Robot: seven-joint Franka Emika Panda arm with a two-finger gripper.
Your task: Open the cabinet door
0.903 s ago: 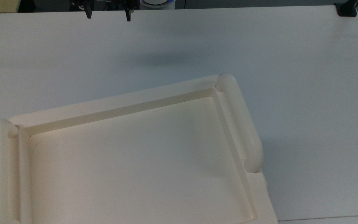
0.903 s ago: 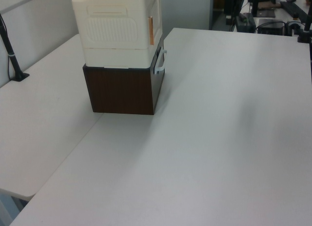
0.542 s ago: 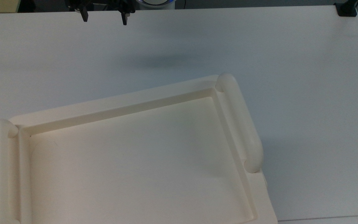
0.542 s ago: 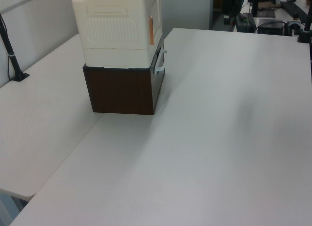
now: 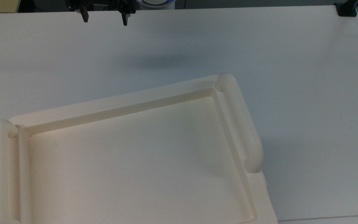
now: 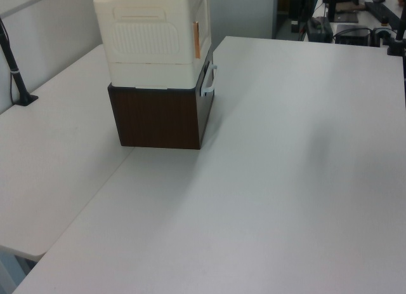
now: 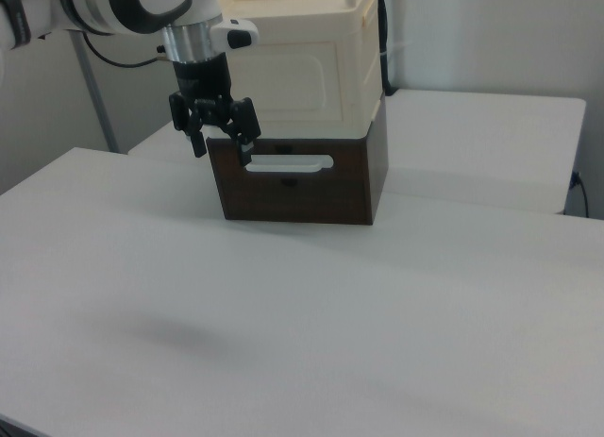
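The cream cabinet stands on a dark brown box; its recessed top (image 5: 129,161) has a rounded rail on each side. The cabinet door (image 6: 203,27) is the narrow face on the left view's right, lying flush, with a slim copper-coloured bar handle (image 6: 196,40) near its edge. In the right view the cabinet door (image 7: 311,78) faces the camera. My gripper (image 7: 223,152) hangs open in the air in front of the cabinet's lower left corner, holding nothing. In the top view my gripper (image 5: 105,18) sits at the upper edge, well apart from the cabinet.
The brown box (image 6: 158,119) under the cabinet carries a white bar handle (image 7: 288,161). A black post (image 6: 16,78) is clamped to the table at the left view's left. A black clamp (image 5: 346,9) sits at the top view's upper right corner. White tabletop (image 6: 285,167) stretches around the cabinet.
My gripper has shifted a little toward the top view's left and slightly lower in that view. The cabinet and its door have not moved.
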